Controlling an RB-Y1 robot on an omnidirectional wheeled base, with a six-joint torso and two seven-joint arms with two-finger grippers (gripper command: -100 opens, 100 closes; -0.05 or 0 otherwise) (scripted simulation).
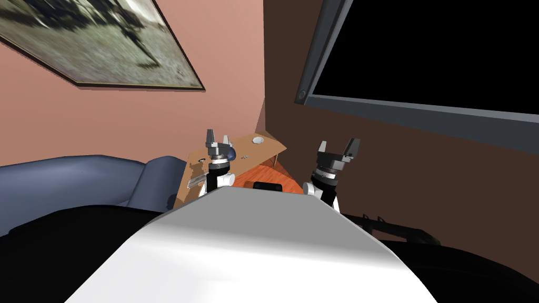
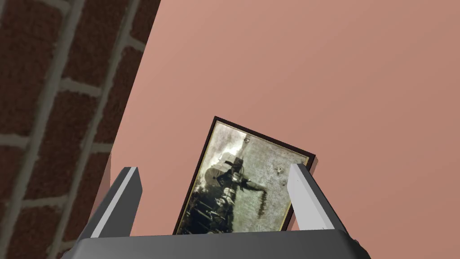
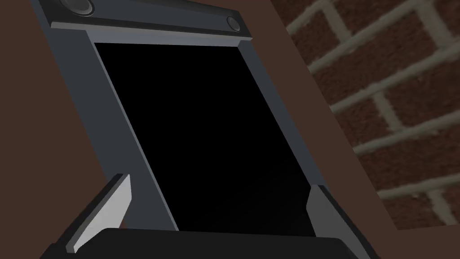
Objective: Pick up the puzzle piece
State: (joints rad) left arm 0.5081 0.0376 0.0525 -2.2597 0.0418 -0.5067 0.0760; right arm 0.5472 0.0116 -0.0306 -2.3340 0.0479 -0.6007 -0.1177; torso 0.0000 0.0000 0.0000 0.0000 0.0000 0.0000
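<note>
A small light wooden table (image 1: 266, 151) stands in the corner ahead of me, with a few small things on it. Among them are a white round thing (image 1: 257, 140), a tiny pale piece (image 1: 243, 157) and a grey flat thing (image 1: 193, 179). Which one is the puzzle piece I cannot tell. My left gripper (image 1: 218, 139) is raised in front of the table's left part, open and holding nothing, beside a dark blue rounded thing (image 1: 231, 153). My right gripper (image 1: 339, 147) is held up to the right of the table, open and holding nothing. In the wrist views, the left gripper (image 2: 213, 168) and the right gripper (image 3: 221, 182) both stand open.
A blue sofa (image 1: 79, 181) lies at the left, its arm against the table. A pink wall meets a dark brown wall behind the table. A dark part of my own body shows in front of the orange-brown surface (image 1: 273, 176) below the table top.
</note>
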